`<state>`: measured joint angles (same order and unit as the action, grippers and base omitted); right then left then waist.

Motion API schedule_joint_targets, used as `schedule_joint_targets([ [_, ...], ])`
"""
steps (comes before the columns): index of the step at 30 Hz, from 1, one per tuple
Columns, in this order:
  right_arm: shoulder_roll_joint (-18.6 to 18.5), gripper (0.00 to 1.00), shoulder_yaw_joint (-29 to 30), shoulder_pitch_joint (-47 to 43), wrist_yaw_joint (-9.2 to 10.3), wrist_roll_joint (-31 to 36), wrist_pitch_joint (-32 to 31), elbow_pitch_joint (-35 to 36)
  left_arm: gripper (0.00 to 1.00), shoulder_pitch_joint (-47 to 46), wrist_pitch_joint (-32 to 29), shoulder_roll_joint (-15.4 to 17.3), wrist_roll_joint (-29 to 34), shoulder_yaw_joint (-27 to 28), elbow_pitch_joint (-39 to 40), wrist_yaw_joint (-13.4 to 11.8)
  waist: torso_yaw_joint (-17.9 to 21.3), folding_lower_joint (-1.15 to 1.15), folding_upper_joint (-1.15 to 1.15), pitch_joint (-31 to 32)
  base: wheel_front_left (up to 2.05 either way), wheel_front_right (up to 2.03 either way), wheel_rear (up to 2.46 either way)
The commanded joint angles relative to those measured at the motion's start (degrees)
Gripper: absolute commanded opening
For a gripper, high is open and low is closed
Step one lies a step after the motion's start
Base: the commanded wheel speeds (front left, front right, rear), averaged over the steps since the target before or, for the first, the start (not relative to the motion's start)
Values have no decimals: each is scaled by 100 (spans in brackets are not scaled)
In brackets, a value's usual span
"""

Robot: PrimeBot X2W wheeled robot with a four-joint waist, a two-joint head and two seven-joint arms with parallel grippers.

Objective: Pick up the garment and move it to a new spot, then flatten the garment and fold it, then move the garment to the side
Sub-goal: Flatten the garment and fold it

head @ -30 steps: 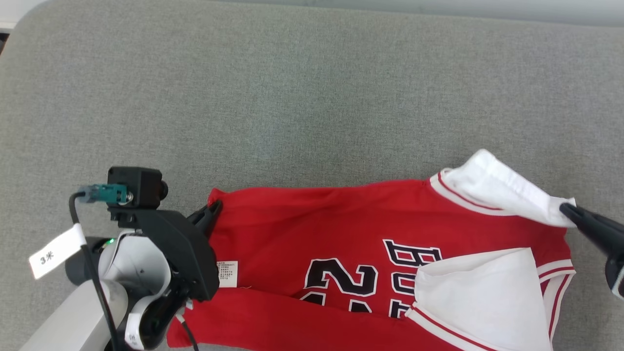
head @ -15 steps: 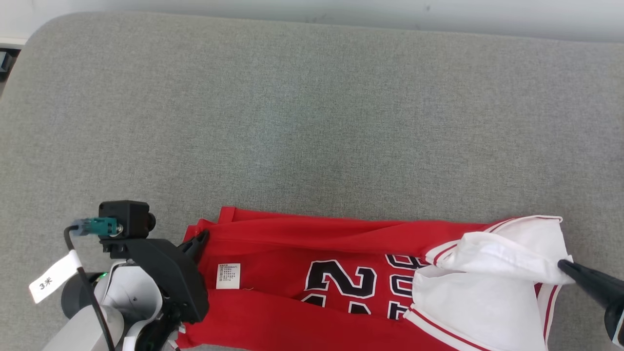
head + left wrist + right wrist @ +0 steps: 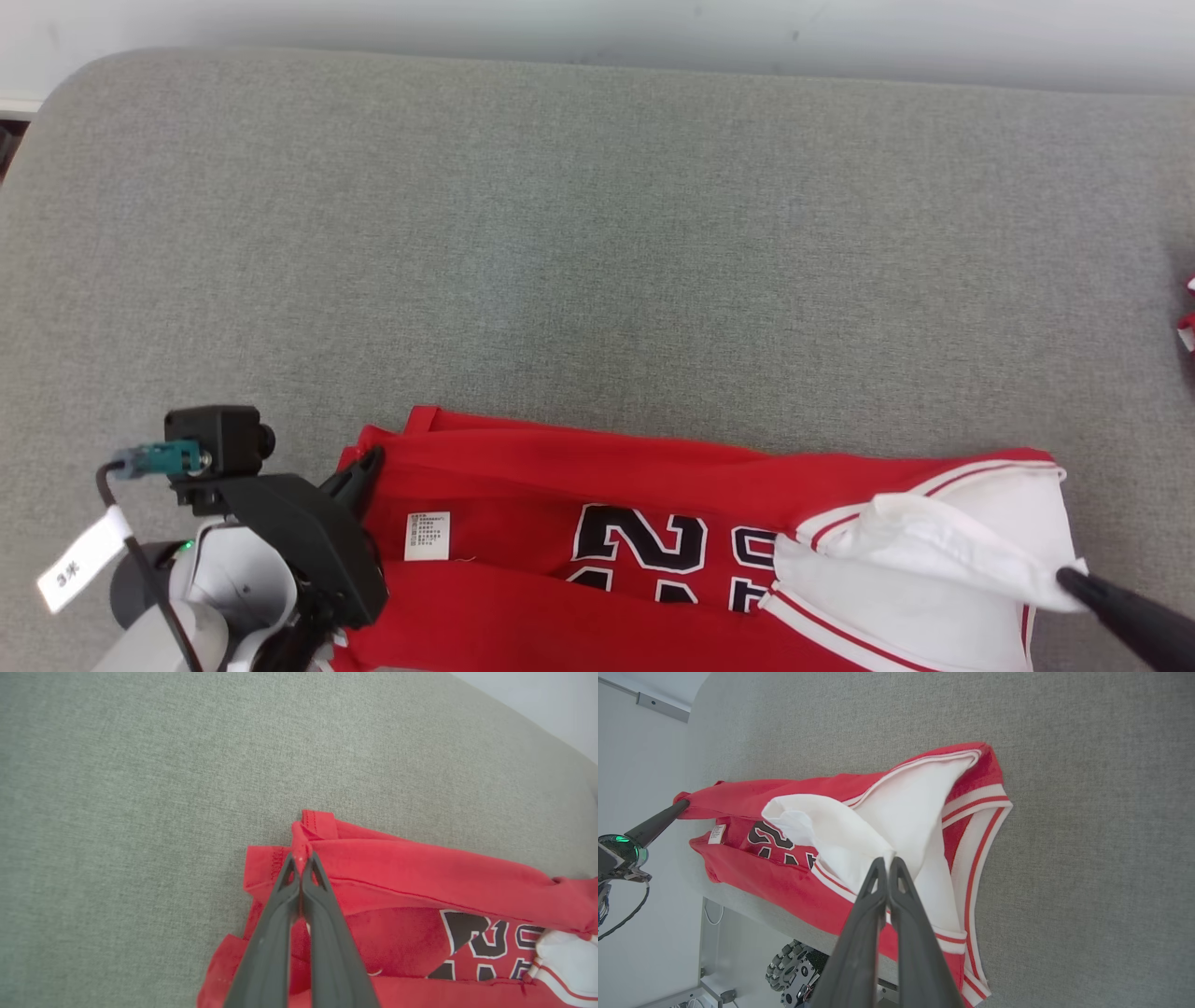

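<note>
The garment is a red jersey with black-and-white numbers and a white lining, lying along the near edge of the grey padded table. My left gripper is shut on the garment's red hem corner at its left end. My right gripper is shut on a bunched fold of white fabric at the right end. In the right wrist view the garment lies on the table close to its edge, and the left gripper holds its far end.
Small red-and-white bits show at the right edge of the head view. The grey surface stretches wide behind the garment. Below the table edge the right wrist view shows the robot's wheeled base and floor.
The head camera's view has shifted slightly, so the table's far edge shows lower in it. Both grippers have drawn the garment toward the near edge, and its raised white end is about as high as before.
</note>
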<state>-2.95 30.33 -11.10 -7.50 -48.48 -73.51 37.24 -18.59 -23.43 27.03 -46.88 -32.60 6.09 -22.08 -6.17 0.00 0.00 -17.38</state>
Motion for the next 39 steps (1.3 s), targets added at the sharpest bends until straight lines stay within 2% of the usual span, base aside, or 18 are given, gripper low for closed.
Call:
schedule_joint_targets([
  [1, 5, 0, -27, -93, 3, -64, 46, 22, 0, 112, 64, -3, -7, 27, 23, 32, 22, 0, 0, 8, 0, 0, 0],
  [17, 5, 0, -201, -882, 3, 1, -12, 15, 0, 585, 275, 80, -137, 57, 184, 8, 14, 0, 0, 97, 0, 0, 0],
  [24, 7, 0, -404, -1089, 3, 150, -146, -153, 0, 640, 329, -1, -165, 7, 19, 63, -1, 0, 0, 101, 0, 0, 0],
  [25, 3, 0, -436, -1111, 3, 175, -146, -189, 11, 636, 343, -3, -154, 2, -22, 63, 1, 0, 0, 102, 0, 0, 0],
  [26, 1, 0, -434, -1112, 3, 230, -102, -240, 36, 632, 339, 0, -133, -11, -62, 60, 4, 0, 0, 101, 0, 0, 0],
  [27, 0, 21, -406, -1105, 3, 317, -45, -317, 100, 634, 351, -11, -122, -5, -102, 29, 6, 0, 0, 101, 0, 0, 0],
  [28, 6, 49, -451, -1121, 3, 374, -47, -389, 100, 624, 376, -25, -103, -4, -126, 15, 5, 0, 0, 102, 0, 0, 0],
  [29, 8, 81, -490, -1120, 3, 408, -25, -442, 100, 614, 374, -33, -99, -12, -155, 10, 4, 0, 0, 106, 0, 0, 0],
  [30, -1, 100, -493, -1093, 3, 459, 32, -499, 100, 612, 374, -36, -94, -15, -177, -2, 3, 0, 0, 109, 0, 0, 0],
  [39, 0, 100, -624, -1078, 3, 721, 248, -619, 100, 713, 555, 82, -49, 193, -153, -194, -18, 0, 0, 186, 0, 0, 0],
])
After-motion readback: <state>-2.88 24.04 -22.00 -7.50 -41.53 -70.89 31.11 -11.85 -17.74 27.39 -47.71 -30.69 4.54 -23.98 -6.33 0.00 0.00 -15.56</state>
